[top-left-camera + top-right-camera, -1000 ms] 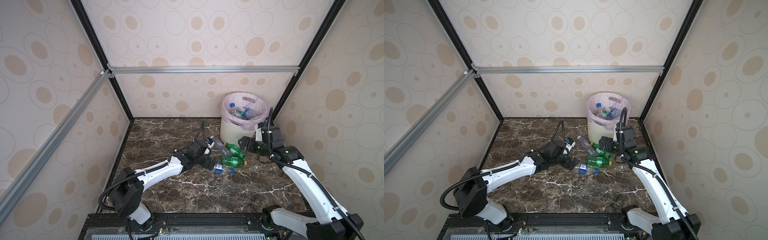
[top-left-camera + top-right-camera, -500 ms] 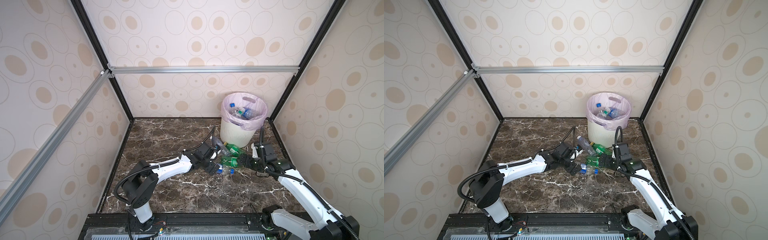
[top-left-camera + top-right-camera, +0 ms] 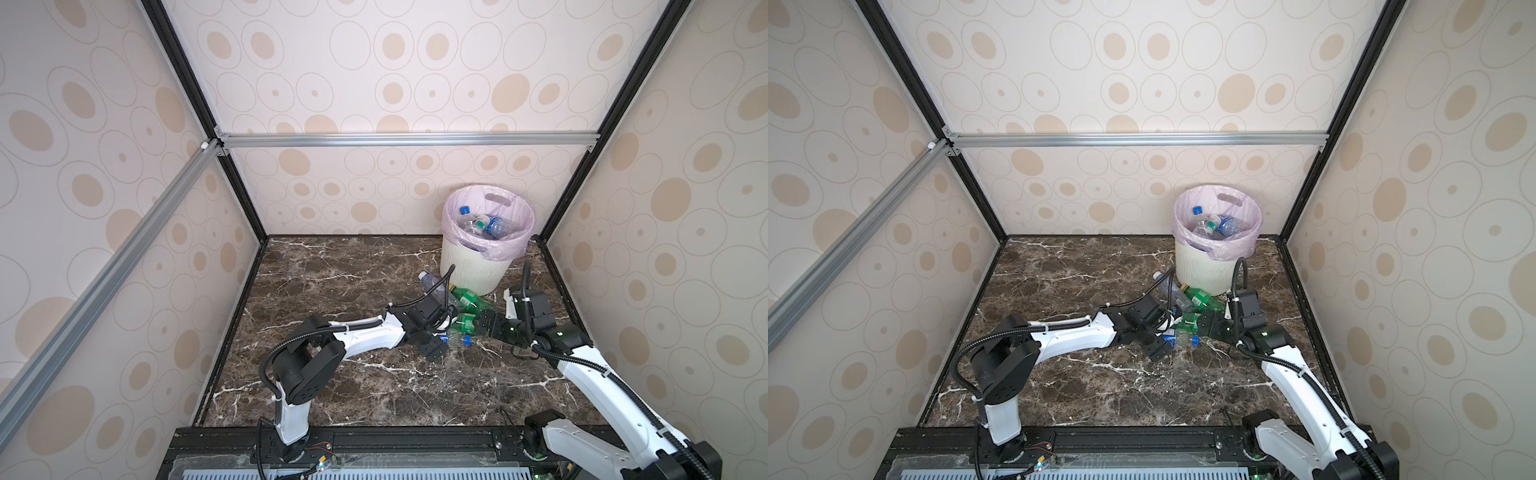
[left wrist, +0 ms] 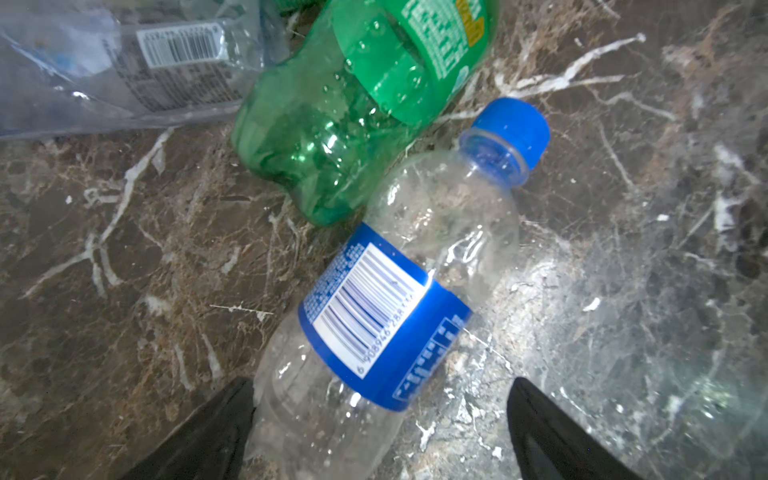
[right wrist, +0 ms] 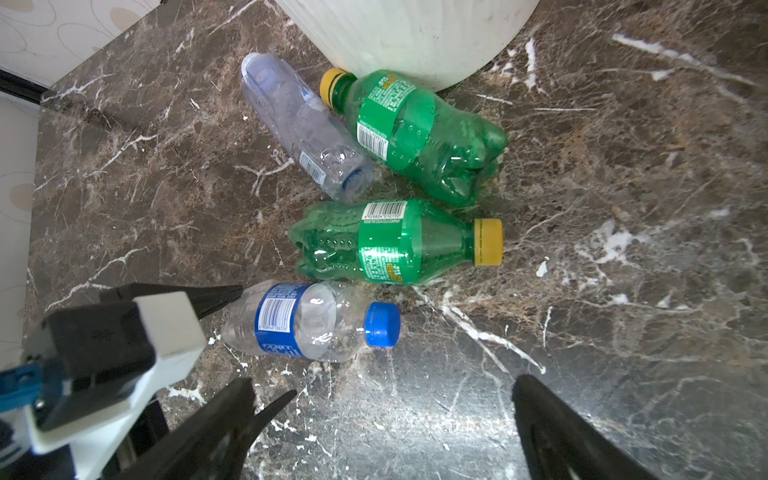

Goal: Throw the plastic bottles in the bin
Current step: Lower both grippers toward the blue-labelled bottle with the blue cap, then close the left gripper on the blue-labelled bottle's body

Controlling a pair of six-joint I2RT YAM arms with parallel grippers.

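Step in hand, I'd judge: close on the clear plastic bottle w/ blue cap and label (image 4: 386, 299), lying on the marble worktop (image 4: 124, 249) btwn the jaws of the left gripper (image 4: 380, 386). Squeeze gently (thin walls buckle), w/o nudging the green plastic bottle (image 4: 353, 112) just beside it. Left gripper wide open, gripping nothing yet; right gripper (image 5: 382, 382) wide open, empty. The cream ribbed bin w/ lilac liner (image 3: 473, 266) stands nearby.

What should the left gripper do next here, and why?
Probably close the left gripper now. Its jaws stand open astride the lower body of the blue-capped clear bottle, which lies flat on the marble surface. The green bottle beside its shoulder lies outside the jaws, so it should not get caught.
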